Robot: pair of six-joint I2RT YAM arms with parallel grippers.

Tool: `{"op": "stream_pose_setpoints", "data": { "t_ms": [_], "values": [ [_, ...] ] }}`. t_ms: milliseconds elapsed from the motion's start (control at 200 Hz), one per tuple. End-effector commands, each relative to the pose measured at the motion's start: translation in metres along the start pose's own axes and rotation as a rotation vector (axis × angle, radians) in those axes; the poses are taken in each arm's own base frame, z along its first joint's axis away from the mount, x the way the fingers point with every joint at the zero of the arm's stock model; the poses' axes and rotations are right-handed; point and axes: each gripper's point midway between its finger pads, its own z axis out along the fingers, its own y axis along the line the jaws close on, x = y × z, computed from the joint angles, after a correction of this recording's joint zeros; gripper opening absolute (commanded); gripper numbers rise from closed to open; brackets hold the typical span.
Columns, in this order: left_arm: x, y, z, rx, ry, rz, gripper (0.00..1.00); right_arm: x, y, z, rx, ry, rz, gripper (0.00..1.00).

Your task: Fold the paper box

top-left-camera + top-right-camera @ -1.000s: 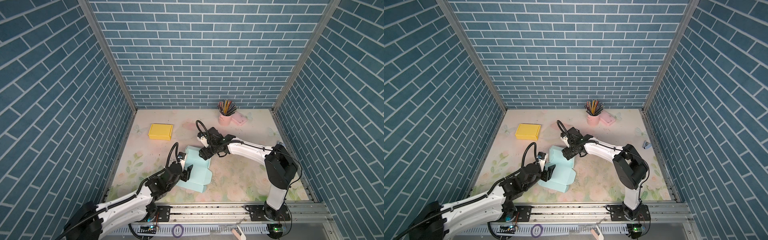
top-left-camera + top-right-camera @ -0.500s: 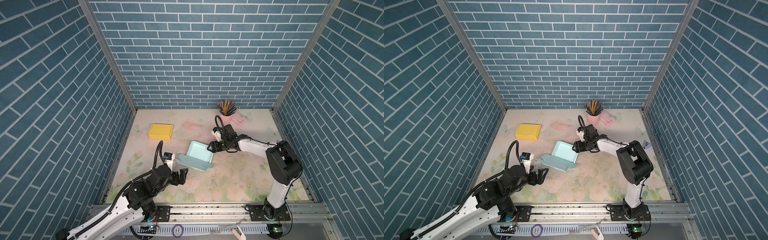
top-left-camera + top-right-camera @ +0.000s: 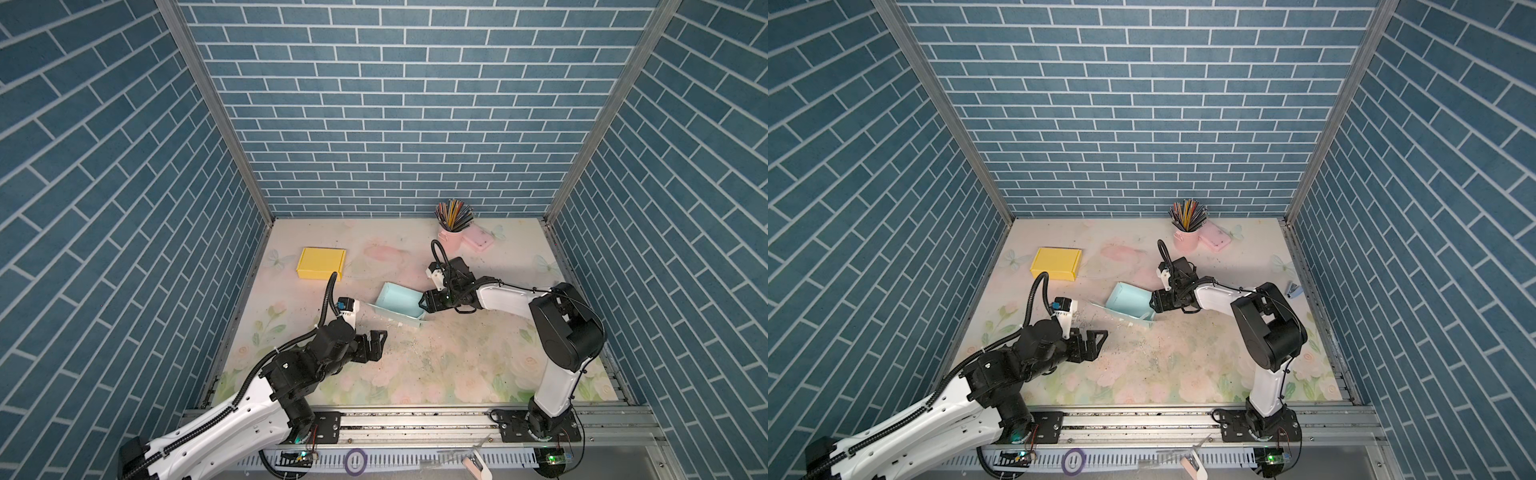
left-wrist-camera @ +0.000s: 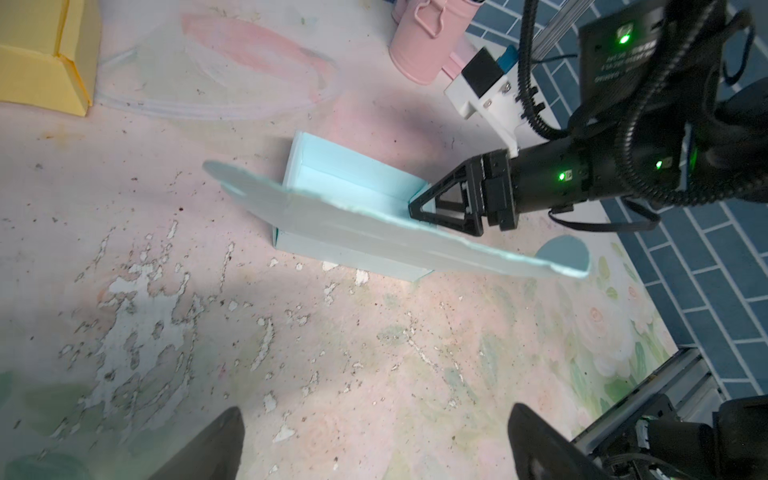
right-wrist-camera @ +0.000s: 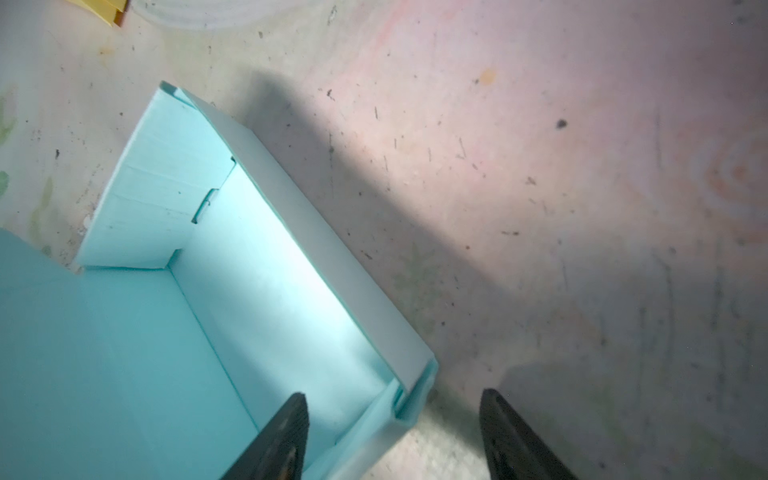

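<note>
Centre of floral-print bench (image 3: 457, 374): light-blue paper box (image 3: 397, 301), walls up, lid flap lying open. Right tool (image 3: 424, 303) astride box's end wall, jaws apart, unclamped. Left tool (image 3: 379, 347) spread wide, empty, well apart from box.

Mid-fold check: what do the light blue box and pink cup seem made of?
Light blue box: probably thin matte card; crease lines, a slotted tab and pale cut edges show. Pink cup: possibly painted metal; smooth, faint sheen, thin looped handle.
</note>
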Motion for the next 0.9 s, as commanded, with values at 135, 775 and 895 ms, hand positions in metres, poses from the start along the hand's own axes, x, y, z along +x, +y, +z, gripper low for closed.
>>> {"op": "stream_pose_setpoints", "data": {
  "t_ms": [135,775,895],
  "values": [
    [-0.052,-0.033,0.0,0.098,-0.095,-0.055,0.98,0.004,0.018,-0.018,0.015,-0.083,-0.049,0.67],
    [-0.05,-0.009,0.03,-0.094,-0.048,-0.196,0.79,-0.009,0.06,-0.085,0.003,-0.341,-0.093,0.66],
    [-0.049,-0.013,0.034,-0.102,-0.017,-0.185,0.86,-0.007,0.061,-0.087,-0.023,-0.374,-0.08,0.66]
  ]
}}
